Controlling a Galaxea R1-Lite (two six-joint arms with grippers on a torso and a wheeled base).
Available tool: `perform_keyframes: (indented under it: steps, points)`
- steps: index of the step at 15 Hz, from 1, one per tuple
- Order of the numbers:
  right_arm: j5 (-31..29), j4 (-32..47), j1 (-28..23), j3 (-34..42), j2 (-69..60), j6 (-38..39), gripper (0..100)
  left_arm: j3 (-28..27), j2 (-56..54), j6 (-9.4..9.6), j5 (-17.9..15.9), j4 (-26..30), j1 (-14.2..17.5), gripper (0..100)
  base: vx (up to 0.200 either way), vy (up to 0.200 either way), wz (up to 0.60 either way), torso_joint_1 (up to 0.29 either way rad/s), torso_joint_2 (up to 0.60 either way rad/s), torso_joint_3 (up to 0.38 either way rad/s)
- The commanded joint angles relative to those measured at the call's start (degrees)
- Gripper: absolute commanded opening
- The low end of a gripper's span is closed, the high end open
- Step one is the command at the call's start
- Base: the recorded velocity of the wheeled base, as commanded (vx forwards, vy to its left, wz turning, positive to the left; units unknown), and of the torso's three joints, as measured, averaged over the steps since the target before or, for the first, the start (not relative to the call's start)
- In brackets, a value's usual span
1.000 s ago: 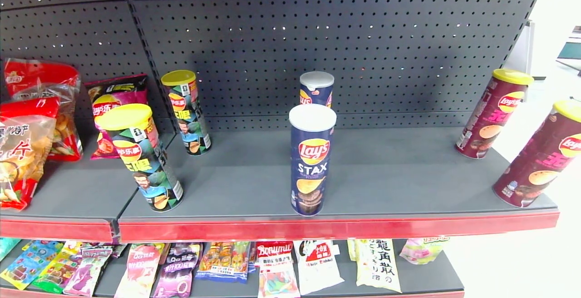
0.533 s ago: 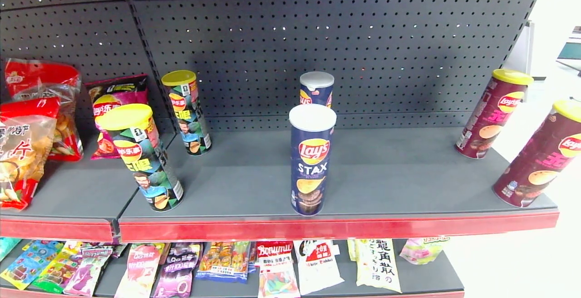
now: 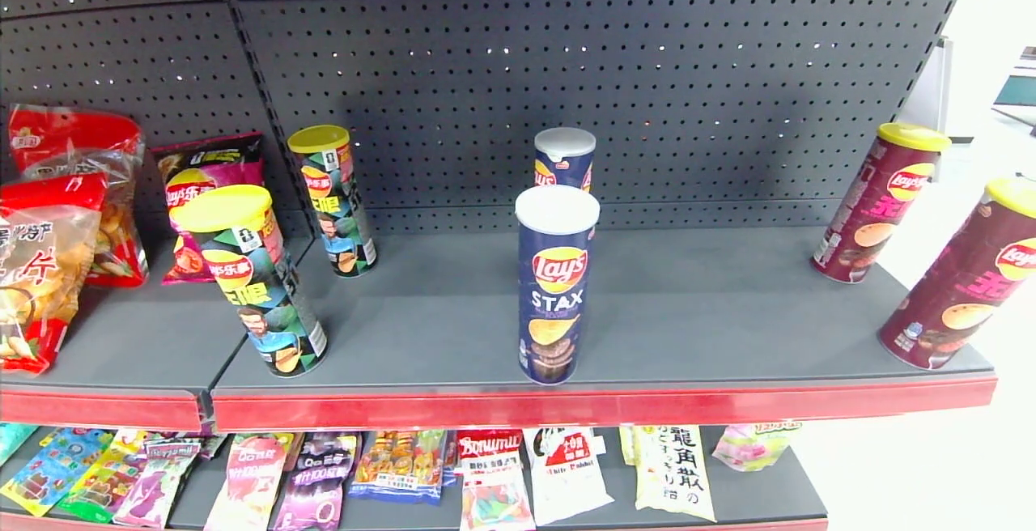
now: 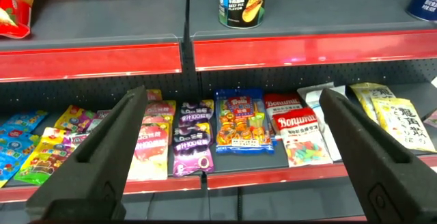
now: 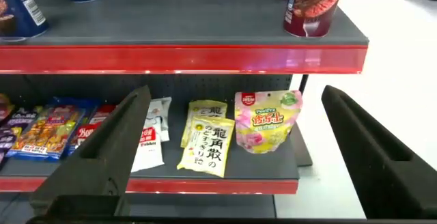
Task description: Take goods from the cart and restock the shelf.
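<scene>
Left end effector [image 4: 232, 93]: two matte black fingers [image 4: 102, 156], long flat-faced wedges narrowing to blunt tips, edges bevelled. Right end effector [image 5: 237, 91]: same build, charcoal-black fingers [image 5: 372, 149], smooth plain faces, slab-like toward the base.

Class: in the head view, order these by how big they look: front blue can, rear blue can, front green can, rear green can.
Front blue can and front green can: largest, too alike to rank, both nearest the camera.
Rear green can: next.
Rear blue can: smallest, farther back and partly hidden by the front one.
</scene>
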Motion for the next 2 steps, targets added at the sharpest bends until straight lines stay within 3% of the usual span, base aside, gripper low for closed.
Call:
perform_keyframes:
  steps: [1, 2]
  points:
    - [-0.07, 0.02, 0.01, 0.01, 0.07, -0.02, 100, 0.01, 0.09, 0.0, 0.0, 0.02, -0.02, 100, 0.0, 0.0, 0.0, 0.0, 0.0, 0.0]
    - [-0.25, 0.02, 0.01, 0.01, 0.07, -0.02, 100, 0.01, 0.0, 0.0, 0.0, 0.02, -0.02, 100, 0.0, 0.0, 0.0, 0.0, 0.0, 0.0]
